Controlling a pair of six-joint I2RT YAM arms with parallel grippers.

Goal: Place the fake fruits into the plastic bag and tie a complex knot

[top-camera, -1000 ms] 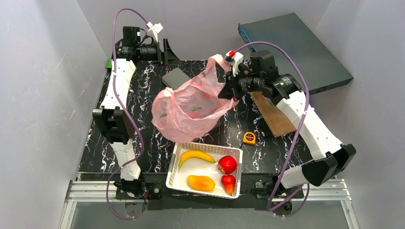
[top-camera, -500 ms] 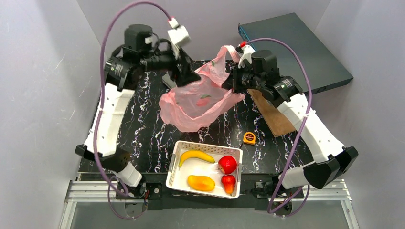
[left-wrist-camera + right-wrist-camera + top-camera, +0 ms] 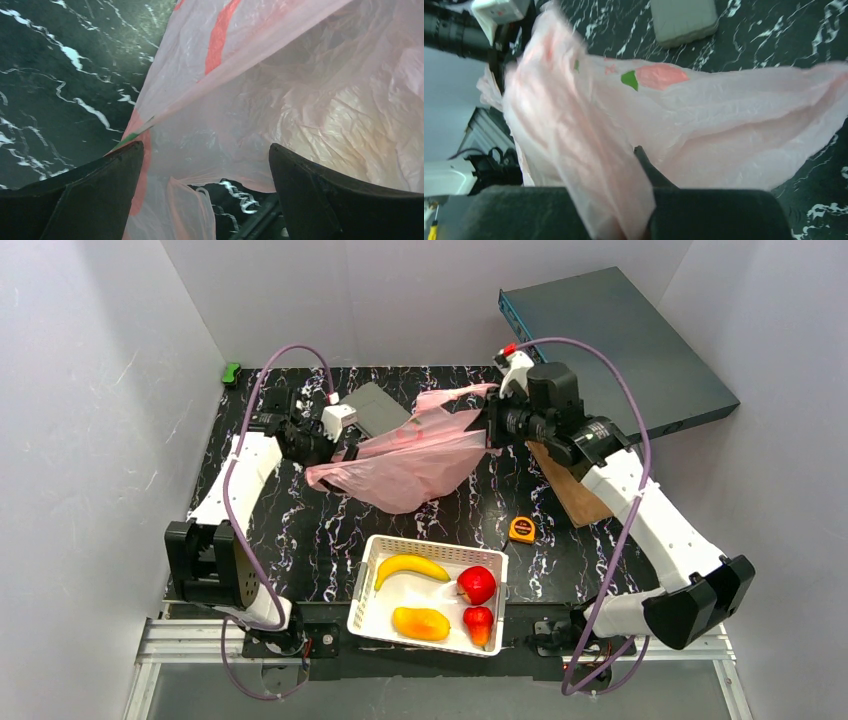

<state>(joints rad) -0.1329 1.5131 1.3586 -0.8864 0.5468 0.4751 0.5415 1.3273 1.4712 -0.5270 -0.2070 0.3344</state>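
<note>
So, our right gripper (image 3: 487, 428) is clamped shut on one end of the bag (image 3: 410, 455), which sags over the far half of the table (image 3: 300, 530) toward our left gripper (image 3: 206, 147). That one's spread wide, with pink film between its fingers (image 3: 90, 200). Banana (image 3: 410, 566), mango (image 3: 421, 623), apple (image 3: 477, 584) and pointed red fruit (image 3: 479, 623) all sit in the basket (image 3: 362, 595) at the near edge.

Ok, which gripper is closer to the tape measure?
Right. The right gripper, shut on the plastic bag, is just beyond the tape measure; the left gripper is open at the bag's left end.
</note>
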